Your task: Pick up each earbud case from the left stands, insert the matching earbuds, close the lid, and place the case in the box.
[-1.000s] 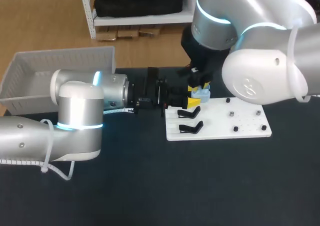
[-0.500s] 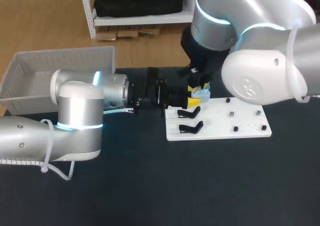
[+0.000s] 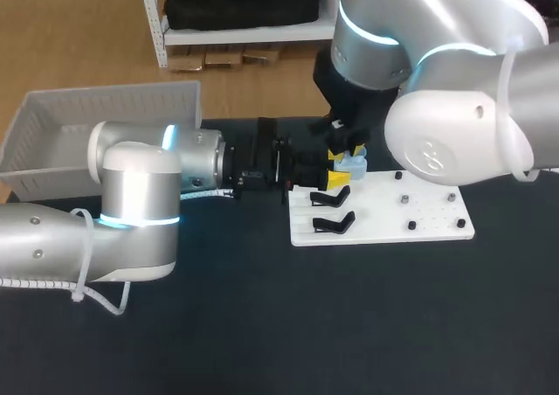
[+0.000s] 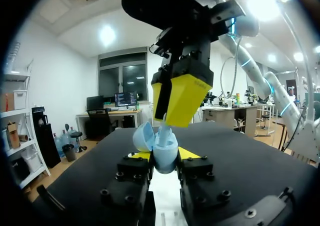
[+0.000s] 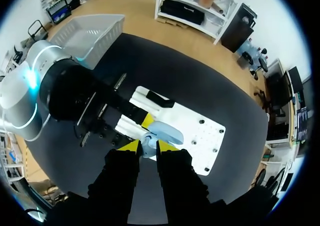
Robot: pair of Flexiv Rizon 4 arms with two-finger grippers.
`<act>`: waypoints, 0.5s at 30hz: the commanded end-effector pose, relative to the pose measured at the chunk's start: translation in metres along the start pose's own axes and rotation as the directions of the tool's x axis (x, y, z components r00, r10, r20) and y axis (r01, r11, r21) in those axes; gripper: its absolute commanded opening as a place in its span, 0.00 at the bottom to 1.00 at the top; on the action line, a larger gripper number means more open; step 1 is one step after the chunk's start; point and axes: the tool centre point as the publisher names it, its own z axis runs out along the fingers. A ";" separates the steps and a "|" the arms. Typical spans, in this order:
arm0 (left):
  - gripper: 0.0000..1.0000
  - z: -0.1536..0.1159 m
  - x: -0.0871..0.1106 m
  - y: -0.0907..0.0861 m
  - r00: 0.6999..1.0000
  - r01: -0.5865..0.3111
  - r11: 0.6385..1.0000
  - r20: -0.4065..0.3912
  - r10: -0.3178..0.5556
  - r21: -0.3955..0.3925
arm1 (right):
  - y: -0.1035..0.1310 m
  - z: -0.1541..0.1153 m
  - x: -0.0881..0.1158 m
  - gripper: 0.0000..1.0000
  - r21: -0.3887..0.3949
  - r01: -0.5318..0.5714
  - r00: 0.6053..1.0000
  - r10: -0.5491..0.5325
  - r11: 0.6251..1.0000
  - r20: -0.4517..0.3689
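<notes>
Left end effector (image 4: 164,157) grips open case (image 4: 156,145); right end effector (image 5: 148,147) pinches earbud (image 4: 163,131) inside.

Furn.: one wide tbl (image 3: 262,343), dark near-black matte top.

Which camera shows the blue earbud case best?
Left wrist view: the open case sits close up, held in the left gripper. Head view shows only a sliver under the right arm; right wrist view sees its lid from above.
</notes>
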 end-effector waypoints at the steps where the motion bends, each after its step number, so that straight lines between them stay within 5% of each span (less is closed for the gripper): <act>1: 0.00 0.000 0.000 -0.003 1.000 -0.005 1.000 0.003 0.005 -0.010 | 0.001 0.002 0.000 0.00 0.009 -0.002 1.000 0.002 1.000 0.004; 15: 0.00 0.000 0.000 -0.003 1.000 -0.005 1.000 0.003 0.005 -0.010 | -0.003 0.004 -0.002 0.00 0.025 -0.002 1.000 0.001 1.000 0.010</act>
